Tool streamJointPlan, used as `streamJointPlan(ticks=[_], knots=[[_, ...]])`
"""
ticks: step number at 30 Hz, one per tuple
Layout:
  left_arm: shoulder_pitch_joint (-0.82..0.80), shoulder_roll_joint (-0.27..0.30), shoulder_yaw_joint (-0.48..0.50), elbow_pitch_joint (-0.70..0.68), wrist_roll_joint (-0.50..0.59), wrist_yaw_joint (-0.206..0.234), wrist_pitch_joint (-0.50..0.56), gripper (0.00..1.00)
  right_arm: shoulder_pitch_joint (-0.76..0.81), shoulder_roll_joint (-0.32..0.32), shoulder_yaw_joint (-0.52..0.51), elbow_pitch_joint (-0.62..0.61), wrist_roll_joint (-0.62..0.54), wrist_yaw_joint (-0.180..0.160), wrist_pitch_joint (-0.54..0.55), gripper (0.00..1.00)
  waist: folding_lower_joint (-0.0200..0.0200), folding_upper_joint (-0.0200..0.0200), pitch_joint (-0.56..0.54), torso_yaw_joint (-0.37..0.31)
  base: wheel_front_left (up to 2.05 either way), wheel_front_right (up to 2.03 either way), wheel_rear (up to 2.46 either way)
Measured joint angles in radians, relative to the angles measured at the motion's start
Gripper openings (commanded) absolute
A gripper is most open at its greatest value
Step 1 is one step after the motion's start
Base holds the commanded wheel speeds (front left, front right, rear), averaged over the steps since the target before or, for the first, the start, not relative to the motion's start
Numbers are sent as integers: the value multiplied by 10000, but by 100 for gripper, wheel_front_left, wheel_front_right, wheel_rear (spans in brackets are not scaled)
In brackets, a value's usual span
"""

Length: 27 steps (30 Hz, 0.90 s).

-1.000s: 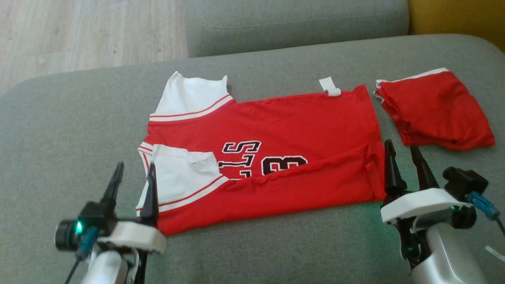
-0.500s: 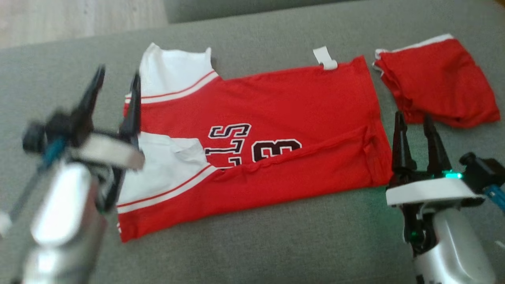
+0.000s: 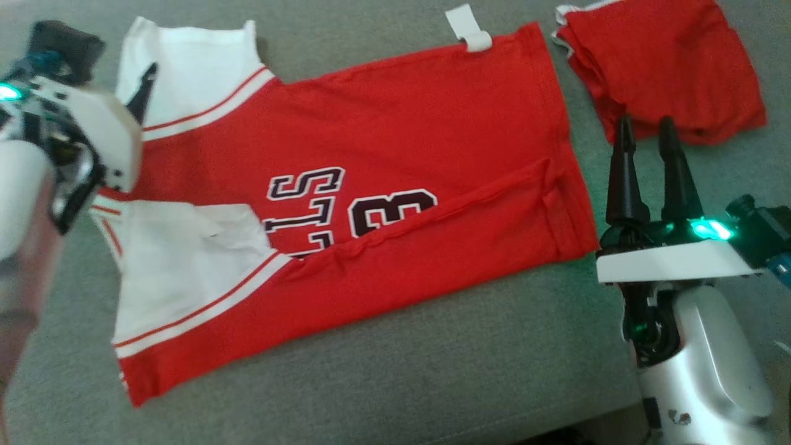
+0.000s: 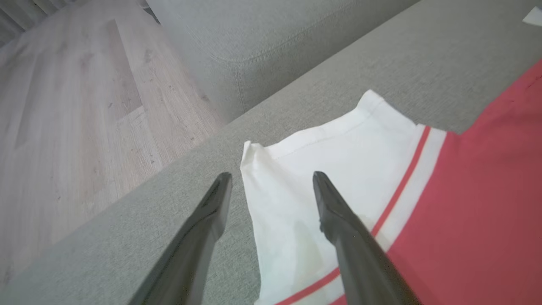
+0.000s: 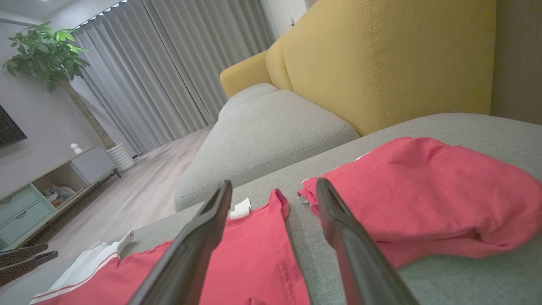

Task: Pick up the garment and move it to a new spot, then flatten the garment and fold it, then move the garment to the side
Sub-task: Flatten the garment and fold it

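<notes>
The red-and-white jersey (image 3: 395,123) lies partly folded on the grey sofa cushion (image 3: 494,364). The left gripper (image 4: 272,176) hovers, jaws apart and empty, over its white sleeve (image 4: 347,156). The right gripper (image 3: 644,123), likewise parted and empty, stands just beside the jersey's bottom edge.

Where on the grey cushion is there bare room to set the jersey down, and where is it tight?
Free: the cushion strip along the jersey's near edge. Tight: the gap between jersey and folded red garment, where the open right end effector hovers.
</notes>
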Motion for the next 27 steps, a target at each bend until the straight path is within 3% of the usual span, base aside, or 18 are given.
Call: streamJointPlan(ticks=[6, 22, 23, 24, 27], knots=[[-841, 456, -491, 928, -915, 0, 318, 100, -146, -2, 499, -529, 345, 0, -31, 100, -1, 0, 510, -548, 0, 0, 0], [-2253, 1091, -1657, 2368, -1941, 0, 869, 100, -144, 0, 834, -1047, 573, 0, -31, 100, -2, 0, 1328, -1361, 0, 0, 0], [-2265, 1089, -1659, 2428, -2096, 0, 961, 54, -144, 0, 832, -1053, 587, 0, -31, 100, -2, 0, 1328, -1378, 0, 0, 0], [-2275, 1080, -1682, 2452, -2265, 0, 1049, 0, -144, 0, 817, -1053, 587, 0, -31, 100, -2, 0, 1315, -1383, 0, 0, 0], [-2272, 988, -1964, 2422, -2604, 0, 1239, 0, -136, 2, 700, -1034, 585, 0, -31, 100, -2, 0, 1214, -1341, 0, 0, 0]])
